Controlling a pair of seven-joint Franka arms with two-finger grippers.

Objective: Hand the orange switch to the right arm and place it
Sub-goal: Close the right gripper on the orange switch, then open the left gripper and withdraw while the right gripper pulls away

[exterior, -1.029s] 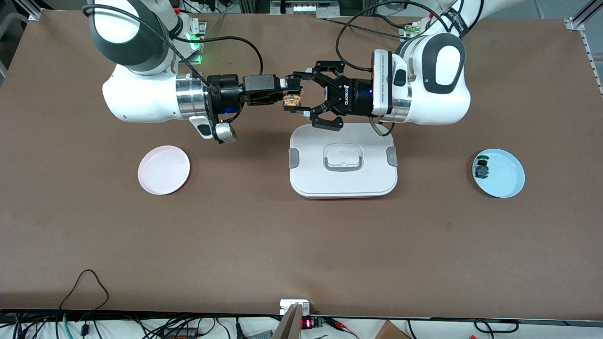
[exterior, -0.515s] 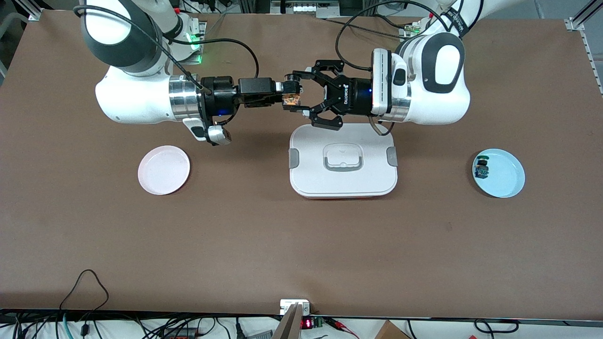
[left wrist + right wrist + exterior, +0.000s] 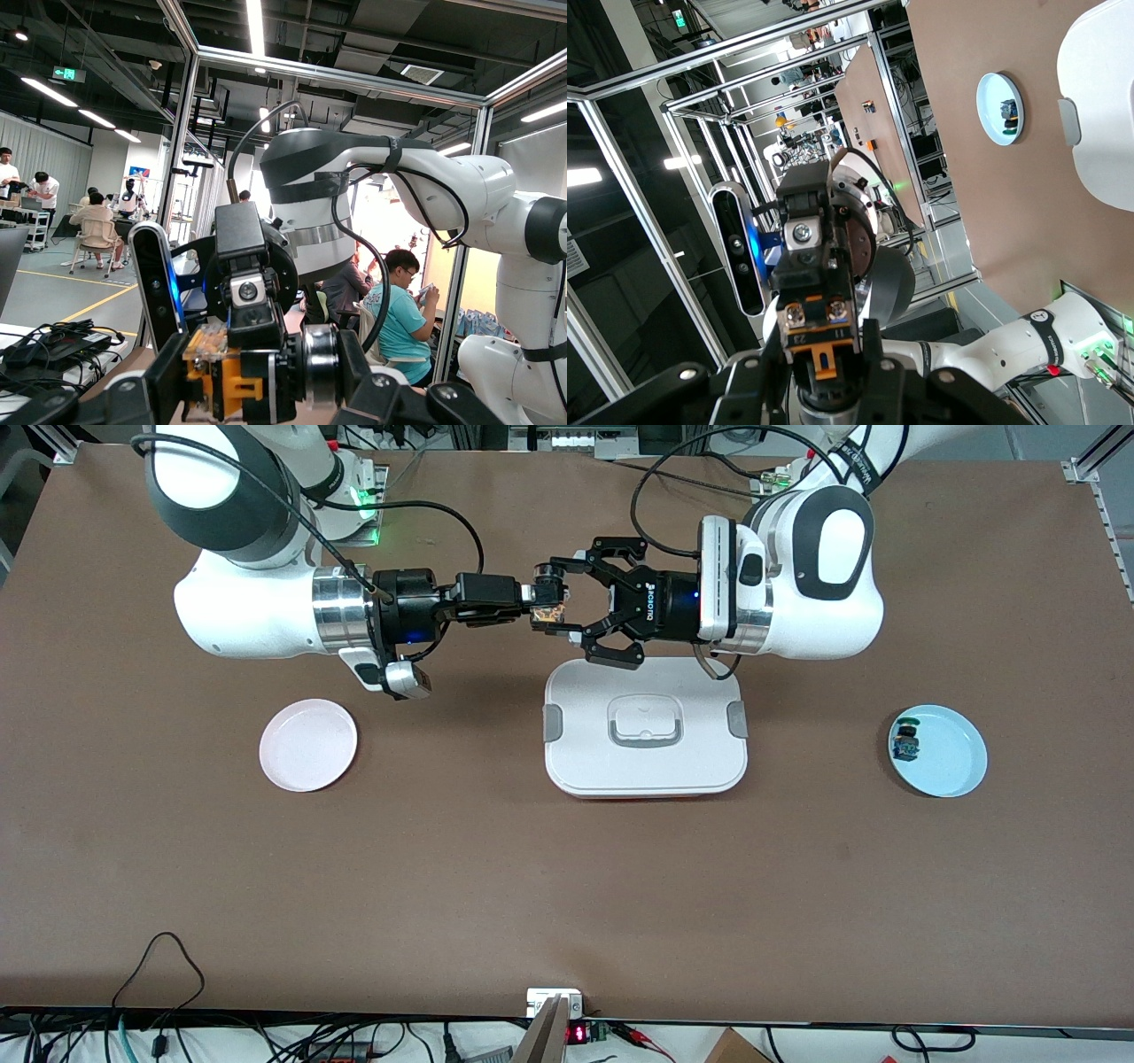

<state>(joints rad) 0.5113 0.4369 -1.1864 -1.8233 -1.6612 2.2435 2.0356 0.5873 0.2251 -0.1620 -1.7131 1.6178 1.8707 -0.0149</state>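
Handover in mid-air above the surface: the orange switch lies between both grippers, clamped at the left gripper tip; the right gripper stands closed around it from the other side.

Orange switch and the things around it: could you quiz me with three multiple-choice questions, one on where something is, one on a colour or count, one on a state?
1. Where is the orange switch?
A. on the pink plate
B. in the air between the two pincers
C. on the white box lid

2. How many plates lie on the table?
A. one
B. two
C. four

3. What lies in the blue plate?
A. nothing
B. a spoon
C. a small green-capped switch

B: the switch sits between the right pincer and the left pincer.
B: the pink plate and the blue one.
C: the green-capped switch rests there.
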